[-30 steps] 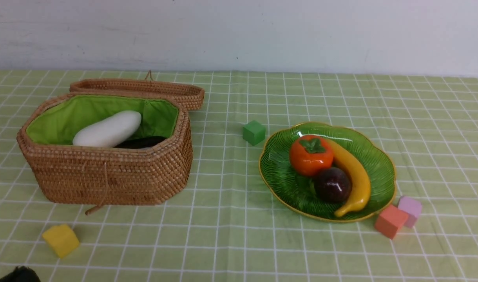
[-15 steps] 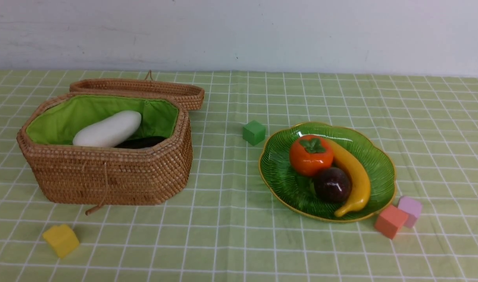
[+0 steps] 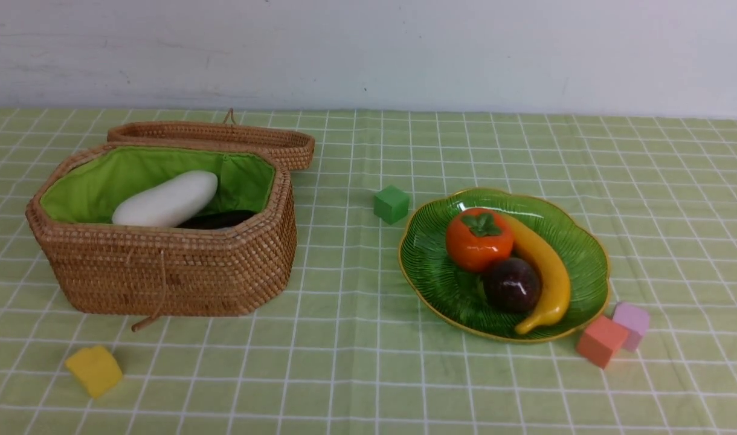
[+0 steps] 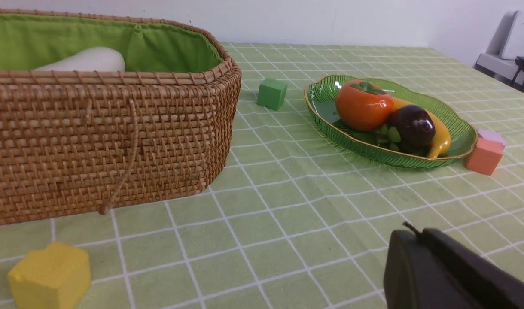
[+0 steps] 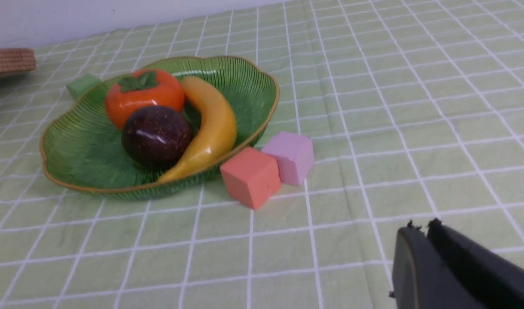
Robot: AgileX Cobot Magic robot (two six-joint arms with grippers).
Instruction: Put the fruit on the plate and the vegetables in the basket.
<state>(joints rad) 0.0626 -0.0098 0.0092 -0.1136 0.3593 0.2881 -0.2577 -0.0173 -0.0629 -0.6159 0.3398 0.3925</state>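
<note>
left gripper [image 4: 416, 240] gone from front view's near-left corner, jaws together | right gripper [image 5: 421, 236] together | basket [image 3: 163, 272]: radish [image 3: 166, 199] | plate [image 3: 429, 266]: persimmon [image 3: 478, 241], banana [image 3: 547, 272], mangosteen [image 3: 512, 285]

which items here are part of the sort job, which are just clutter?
Job: basket, radish and a dark item inside it; plate with persimmon, banana, mangosteen.

Clutter: green cube, yellow cube, salmon cube, lilac cube.
</note>
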